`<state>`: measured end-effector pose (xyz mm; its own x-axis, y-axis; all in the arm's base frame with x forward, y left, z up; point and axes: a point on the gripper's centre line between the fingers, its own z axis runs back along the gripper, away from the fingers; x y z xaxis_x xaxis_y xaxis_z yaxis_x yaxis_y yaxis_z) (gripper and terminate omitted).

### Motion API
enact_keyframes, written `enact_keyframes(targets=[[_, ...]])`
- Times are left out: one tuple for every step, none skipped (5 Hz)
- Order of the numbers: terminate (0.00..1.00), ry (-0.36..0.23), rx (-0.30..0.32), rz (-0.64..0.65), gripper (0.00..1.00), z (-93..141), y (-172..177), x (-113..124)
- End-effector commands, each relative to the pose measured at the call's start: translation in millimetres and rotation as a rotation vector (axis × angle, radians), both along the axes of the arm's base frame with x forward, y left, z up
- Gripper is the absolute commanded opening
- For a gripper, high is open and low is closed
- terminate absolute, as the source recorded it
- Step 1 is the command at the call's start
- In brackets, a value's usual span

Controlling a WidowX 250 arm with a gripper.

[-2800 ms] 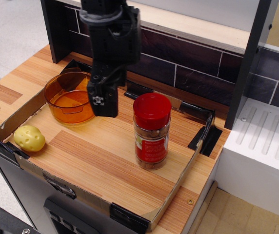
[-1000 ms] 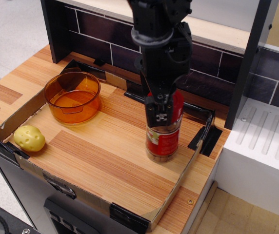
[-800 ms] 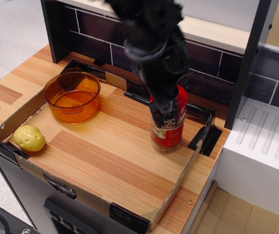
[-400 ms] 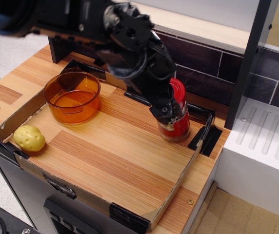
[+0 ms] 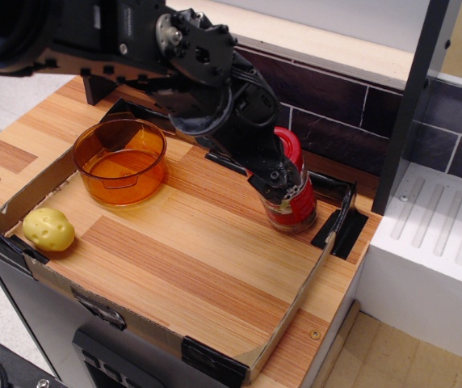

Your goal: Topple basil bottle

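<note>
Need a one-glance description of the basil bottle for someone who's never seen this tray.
Start at the shallow cardboard tray on the wooden counter and go to its far right corner. The basil bottle stands there, leaning slightly, with the black pincer against it. It alone has a red lid and label; the orange bowl and yellow lump sit left.

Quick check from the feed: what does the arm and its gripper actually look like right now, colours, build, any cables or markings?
The arm is black throughout, built from chunky rounded segments, with a silver-grey disc on its wrist joint. Thin black cables loop along the wrist toward the gripper, which is black too and narrow, with a small pale marking near its tip. I see no sleeves or coloured bands.
</note>
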<state>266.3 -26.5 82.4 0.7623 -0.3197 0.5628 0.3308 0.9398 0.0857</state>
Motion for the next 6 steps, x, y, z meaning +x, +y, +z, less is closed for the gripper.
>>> enact_keyframes(targets=[[0.00, 0.088, 0.047, 0.086, 0.00, -12.2, 2.3, -17.7], [0.00, 0.165, 0.038, 0.142, 0.00, -19.6, 2.4, -25.9], [0.00, 0.251, -0.003, 0.175, 0.00, -24.1, 1.2, -29.9], [0.00, 0.385, -0.013, 0.143, 0.00, -32.9, -2.0, -29.5], [0.00, 0.426, 0.030, 0.087, 0.00, -41.9, -6.2, -29.8], [0.00, 0.440, 0.073, 0.065, 1.00, -44.3, -9.8, -31.3]])
